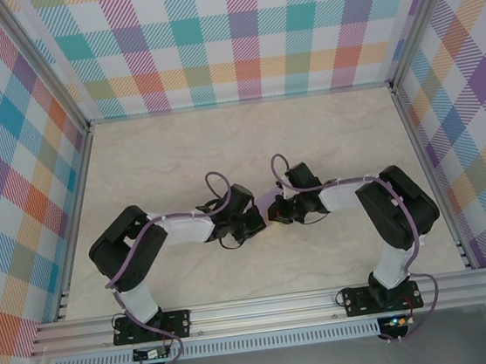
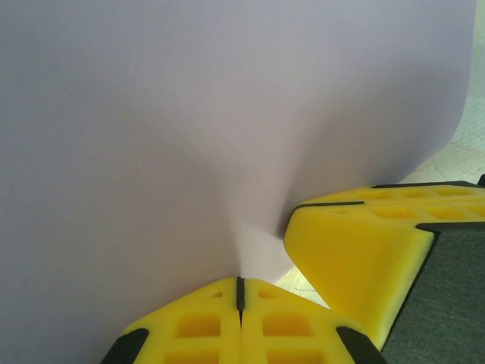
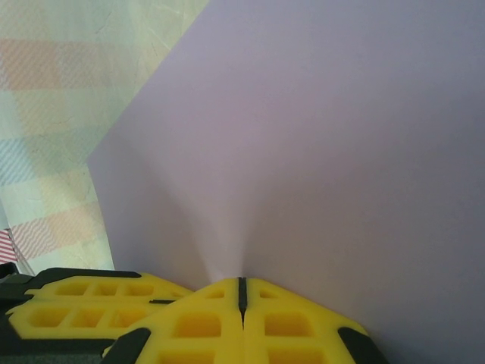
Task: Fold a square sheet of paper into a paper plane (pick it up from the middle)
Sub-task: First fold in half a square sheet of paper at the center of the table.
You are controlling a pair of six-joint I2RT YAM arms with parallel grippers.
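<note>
Mid-table, closed end effectors (image 2: 240, 292) (image 3: 242, 292) on paper (image 2: 189, 136)

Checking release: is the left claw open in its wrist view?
No, the left claw is shut, yellow fingers together, pinching the square sheet of paper.

The square sheet of paper (image 2: 189, 136) looks smooth and matt; my left gripper (image 2: 239, 284) is matt yellow plastic, pocketed.

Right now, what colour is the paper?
Plain lavender-purple paper, clearest in the right wrist view.
</note>
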